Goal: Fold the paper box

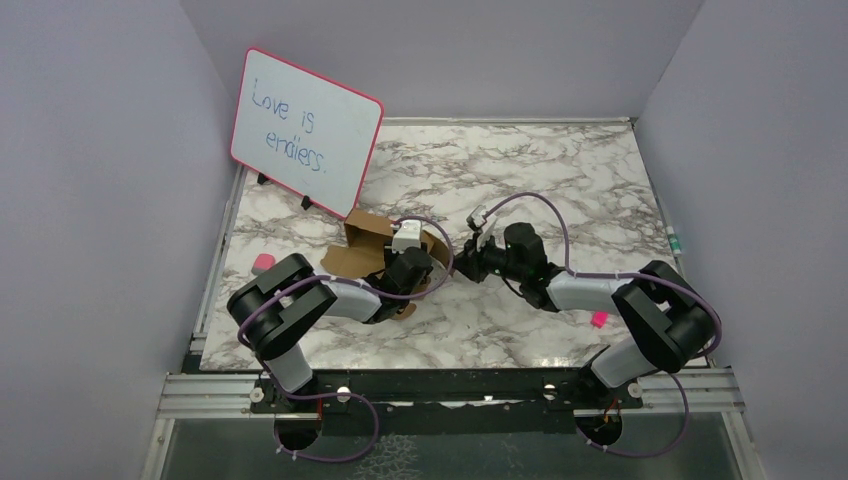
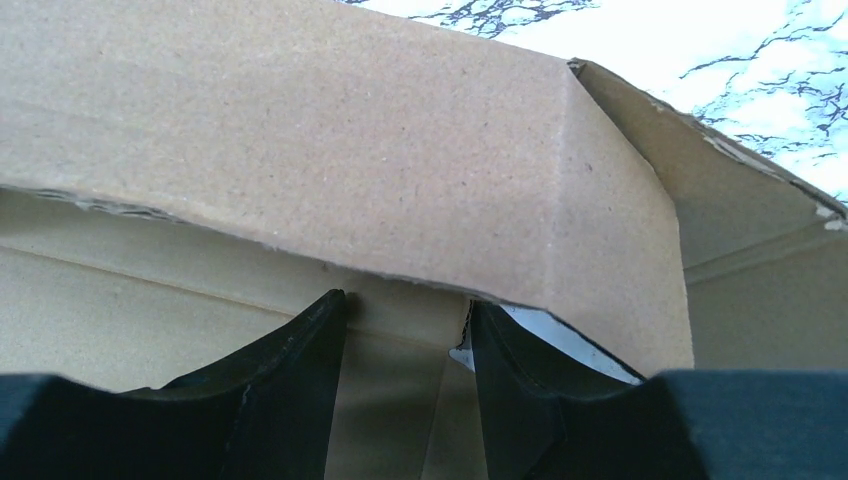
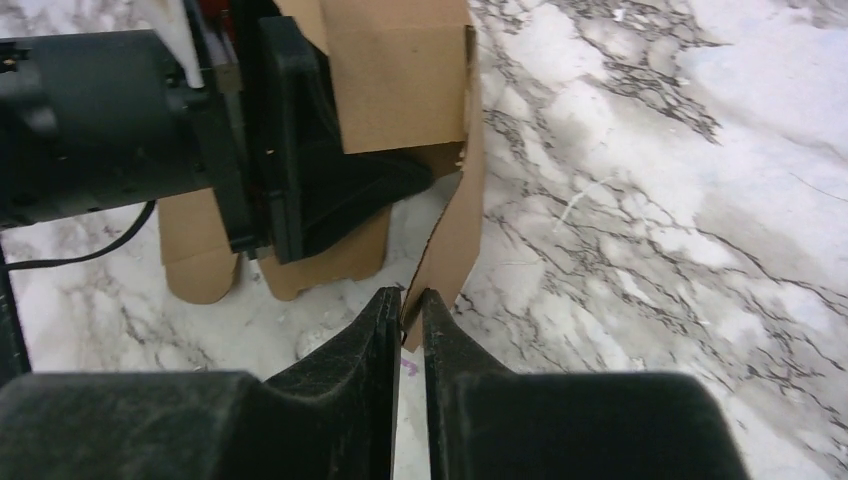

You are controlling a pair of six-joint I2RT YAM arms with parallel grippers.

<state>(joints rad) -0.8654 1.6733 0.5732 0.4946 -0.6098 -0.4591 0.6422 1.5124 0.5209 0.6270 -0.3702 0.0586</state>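
Observation:
The paper box (image 1: 365,238) is brown cardboard, partly folded, and sits mid-table in front of the whiteboard. My left gripper (image 1: 418,262) is pushed into it. In the left wrist view the left gripper (image 2: 405,315) is open, its tips under a raised cardboard flap (image 2: 350,150), with an inner panel showing in the gap. My right gripper (image 1: 470,262) is at the box's right side. In the right wrist view the right gripper (image 3: 411,300) is shut on the lower edge of an upright side flap (image 3: 455,230). The left gripper's black finger (image 3: 330,190) shows inside the box there.
A pink-framed whiteboard (image 1: 305,130) stands at the back left, just behind the box. A small pink object (image 1: 263,262) lies by the left table edge and another (image 1: 599,319) lies near the right arm's base. Grey walls close in the marble table (image 1: 560,170).

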